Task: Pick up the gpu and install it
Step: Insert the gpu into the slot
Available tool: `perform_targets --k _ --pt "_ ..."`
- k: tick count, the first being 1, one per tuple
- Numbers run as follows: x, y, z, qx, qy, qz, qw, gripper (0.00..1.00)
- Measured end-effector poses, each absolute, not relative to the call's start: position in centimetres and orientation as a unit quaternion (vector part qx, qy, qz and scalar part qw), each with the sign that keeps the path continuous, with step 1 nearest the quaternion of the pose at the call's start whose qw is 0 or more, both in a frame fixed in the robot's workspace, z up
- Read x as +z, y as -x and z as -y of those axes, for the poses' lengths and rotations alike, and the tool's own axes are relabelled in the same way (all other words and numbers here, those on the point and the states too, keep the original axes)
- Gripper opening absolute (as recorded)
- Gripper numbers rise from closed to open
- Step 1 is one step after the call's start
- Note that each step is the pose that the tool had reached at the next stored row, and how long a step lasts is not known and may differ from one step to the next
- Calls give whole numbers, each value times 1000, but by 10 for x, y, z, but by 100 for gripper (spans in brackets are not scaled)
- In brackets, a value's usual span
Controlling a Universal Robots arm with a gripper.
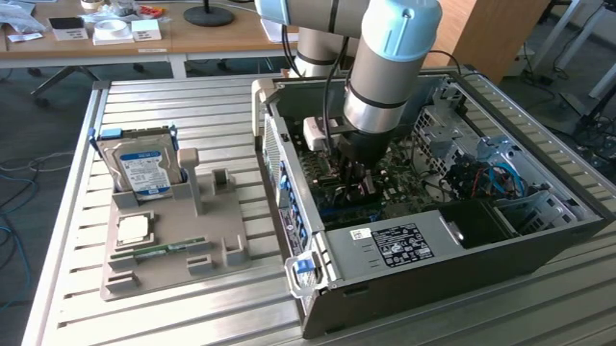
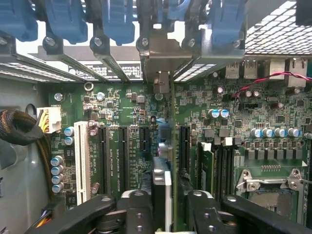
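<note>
While fingers flank gpu, gripper sits inside case.

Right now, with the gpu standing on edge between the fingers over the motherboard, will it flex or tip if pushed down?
The gpu is a thin board, probably stiff along its length. Seen edge-on and upright, it could tip sideways. The gripper grips only its middle, so it may pivot.

A robotics lab or workshop, by the look of it: slatted metal surface carrying an opened computer case and a parts jig; wooden desk behind with small boxes; loose cables across the floor.
</note>
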State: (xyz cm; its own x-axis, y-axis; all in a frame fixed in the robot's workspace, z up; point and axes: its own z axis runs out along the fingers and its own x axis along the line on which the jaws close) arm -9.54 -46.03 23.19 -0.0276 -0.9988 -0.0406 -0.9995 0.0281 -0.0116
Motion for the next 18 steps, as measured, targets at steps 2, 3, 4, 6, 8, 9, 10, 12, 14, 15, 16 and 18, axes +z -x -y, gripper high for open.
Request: perform_targets --k 2,3,4,6,8,9,10,12,14,15,16,18 --pt "232 95 461 10 697 -716 18 34" --pt "233 95 461 10 697 -716 18 34" --pt "233 95 461 10 697 -716 18 34" --pt "234 95 461 10 697 -716 18 34" --pt "239 95 461 10 697 -716 18 34" --pt "242 95 461 10 697 -716 18 34" --pt "245 95 461 10 697 -716 18 34" --pt "252 95 461 10 697 -716 18 34" --pt "259 95 461 10 697 -716 18 34" --pt "262 95 461 10 697 -716 18 34" --pt "266 95 461 10 697 -716 18 34" --pt "273 95 461 10 697 -716 18 34"
